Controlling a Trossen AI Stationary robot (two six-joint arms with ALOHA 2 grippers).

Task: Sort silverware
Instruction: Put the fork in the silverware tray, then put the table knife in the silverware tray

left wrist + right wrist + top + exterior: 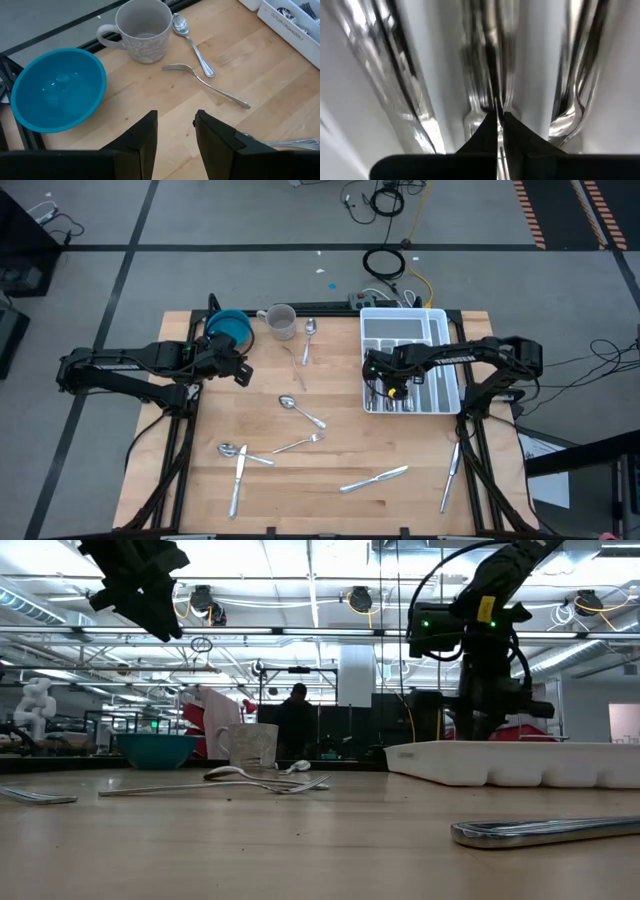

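Loose silverware lies flat on the wooden table: a spoon [310, 335] and a fork [205, 82] near the mug, a spoon [300, 410], a fork [300, 444] and knives [375, 478] toward the near edge. More silverware lies in the white tray [445, 320]. My right gripper [497, 117] is shut and points down into a left compartment of the tray [385, 385], among the pieces there. My left gripper [175, 130] hangs open above the table beside the blue bowl [57, 90], with nothing between its fingers. My right gripper's shut fingertips [487, 131] stand right against a shiny piece of silverware [490, 55] that lies along the tray compartment. Whether they touch or pinch it I cannot tell. The fingers come from above, pointing down.
A patterned mug [281, 321] stands next to the blue bowl [232, 328] at the table's far edge. A knife [452, 470] lies near the right edge and another [237, 480] near the front left. Bare wood shows in the table's middle.
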